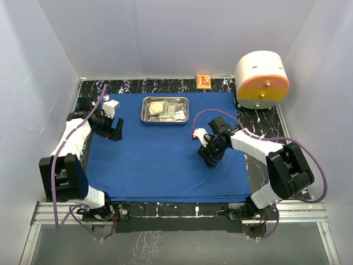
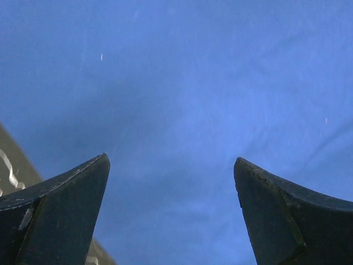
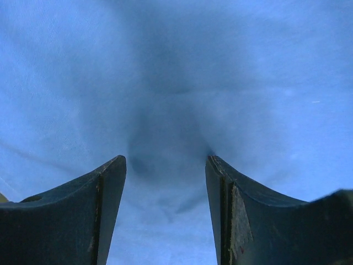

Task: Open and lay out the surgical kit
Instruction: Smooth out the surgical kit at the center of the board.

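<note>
**cloth still wrinkled; the tray comes next**

the cloth still has wrinkles by the right gripper, so the step in hand looks like straightening it. the tray sits well ahead of both grippers: ahead and to the right of the left gripper, ahead and to the left of the right gripper. the packets and thin metal pieces lie heaped inside it, too small to tell apart.

the left gripper's jaws stand wide apart with nothing between them, bare cloth just below. the right gripper's jaws are about half apart and hold nothing. it hangs low over the cloth above a dark shadow, and i cannot tell whether it touches.

to empty the tray well afterwards, rise clear of the cloth before travelling, so nothing drags a wrinkle. come down on the tray from above and take one piece at a time. close the jaws in for the slim pieces. the steel may slide on cloth, so the other arm could steady its rim.

open cloth lies between the grippers and behind them, good laying-out room. the cloth's left edge is just outside the left gripper, and the right edge is near the right gripper's outer side. the cylinder and box stand beyond the tray, off the cloth.
</note>
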Robot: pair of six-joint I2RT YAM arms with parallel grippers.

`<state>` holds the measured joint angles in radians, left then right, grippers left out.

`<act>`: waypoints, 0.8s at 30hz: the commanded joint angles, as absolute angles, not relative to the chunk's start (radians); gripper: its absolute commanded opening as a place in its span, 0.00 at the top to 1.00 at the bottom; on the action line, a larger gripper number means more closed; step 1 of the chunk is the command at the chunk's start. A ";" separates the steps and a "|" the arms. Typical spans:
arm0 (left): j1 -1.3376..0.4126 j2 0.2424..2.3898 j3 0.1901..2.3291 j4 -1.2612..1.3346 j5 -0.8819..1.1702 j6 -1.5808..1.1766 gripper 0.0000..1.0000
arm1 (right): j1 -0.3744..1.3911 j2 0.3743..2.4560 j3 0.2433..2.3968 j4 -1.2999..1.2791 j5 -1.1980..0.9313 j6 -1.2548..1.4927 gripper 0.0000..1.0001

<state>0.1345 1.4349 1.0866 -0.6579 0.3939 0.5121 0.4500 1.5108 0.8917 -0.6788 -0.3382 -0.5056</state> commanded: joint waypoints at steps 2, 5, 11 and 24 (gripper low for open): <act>0.039 1.563 1.091 -0.421 0.351 0.367 0.06 | 0.523 1.434 0.806 -0.665 -0.282 -0.564 0.43; 0.027 1.632 1.087 -0.387 0.314 0.372 0.07 | 0.545 1.429 0.769 -0.666 -0.231 -0.591 0.43; 0.023 1.648 1.024 -0.352 0.277 0.378 0.07 | 0.590 1.435 0.697 -0.682 -0.113 -0.642 0.44; 0.023 1.594 0.873 -0.342 0.112 0.459 0.06 | 0.597 1.351 0.665 -0.842 0.010 -0.695 0.45</act>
